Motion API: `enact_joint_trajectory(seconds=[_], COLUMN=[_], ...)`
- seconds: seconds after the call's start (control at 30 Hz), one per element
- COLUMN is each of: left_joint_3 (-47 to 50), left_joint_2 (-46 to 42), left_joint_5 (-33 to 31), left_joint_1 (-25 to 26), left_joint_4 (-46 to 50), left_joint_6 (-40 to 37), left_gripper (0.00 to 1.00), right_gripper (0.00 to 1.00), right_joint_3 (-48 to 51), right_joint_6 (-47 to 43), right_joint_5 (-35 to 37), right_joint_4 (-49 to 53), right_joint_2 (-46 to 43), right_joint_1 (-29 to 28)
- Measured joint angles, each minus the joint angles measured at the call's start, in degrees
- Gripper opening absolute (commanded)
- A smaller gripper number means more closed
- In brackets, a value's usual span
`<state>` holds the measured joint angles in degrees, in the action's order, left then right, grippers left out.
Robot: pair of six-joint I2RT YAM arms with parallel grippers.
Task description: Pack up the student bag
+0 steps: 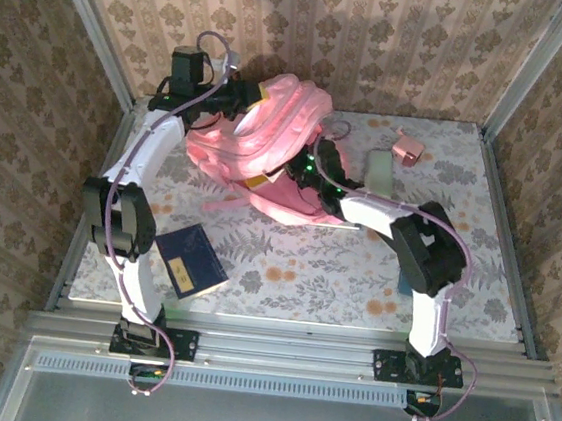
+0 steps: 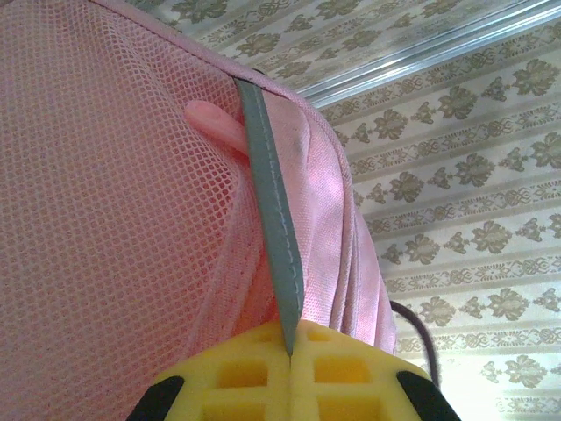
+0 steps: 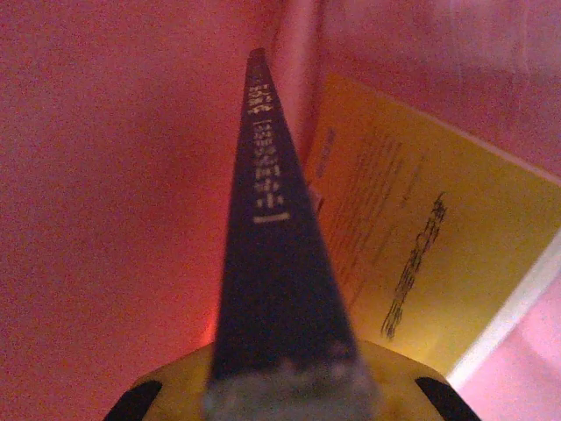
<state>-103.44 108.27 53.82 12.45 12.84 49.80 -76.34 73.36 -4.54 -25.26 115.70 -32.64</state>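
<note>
"Top external, largest first: where does everything sit?"

"The student bag (image 1: 268,139) lies at the far middle of the table (image 1: 355,269). The left arm (image 1: 125,214) bends up over the bag's far left corner. The right arm (image 1: 428,251) stretches in from the near right, wrist at the bag's opening. A blue book (image 1: 192,259) lies near left, a small pink box (image 1: 407,146) far right."

"And the wrist views?"

"Left wrist: the left gripper (image 2: 289,351) pinches a grey strap (image 2: 272,219) against pink mesh. Right wrist — the right gripper (image 3: 285,368) clamps a dark book (image 3: 272,263) inside the pink interior, beside a yellow booklet (image 3: 429,246)."

book (image 3: 276,263) in student bag (image 1: 268,139), second book (image 1: 192,260) front-left
</note>
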Motion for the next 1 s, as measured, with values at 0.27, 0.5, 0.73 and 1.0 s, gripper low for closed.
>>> enact_joint_trajectory(seconds=[0.27,0.5,0.73,1.0], left_joint_3=[0.0,0.4,1.6,4.8], left_joint_2=[0.0,0.0,0.0,0.0], left_joint_5=[0.9,2.3,2.5,2.6], left_joint_1=[-0.1,-1.0,-2.1,-2.4], left_joint_4=[-2.6,-4.8,-6.0,-9.5], left_joint_6=[3.5,6.1,5.8,7.3], left_gripper=[0.00,0.00,0.00,0.00], right_gripper=[0.69,0.97,0.97,0.91], right_joint_3=[-15.5,-12.4,2.1,18.1], right_joint_6=[0.1,-5.7,-9.5,-14.4], right_joint_5=[1.7,1.4,0.9,-1.3], right_joint_4=[6.7,9.2,7.0,2.1], right_joint_2=[13.3,8.7,-4.5,-17.3], right_joint_1=[-1.9,-1.8,0.4,5.3])
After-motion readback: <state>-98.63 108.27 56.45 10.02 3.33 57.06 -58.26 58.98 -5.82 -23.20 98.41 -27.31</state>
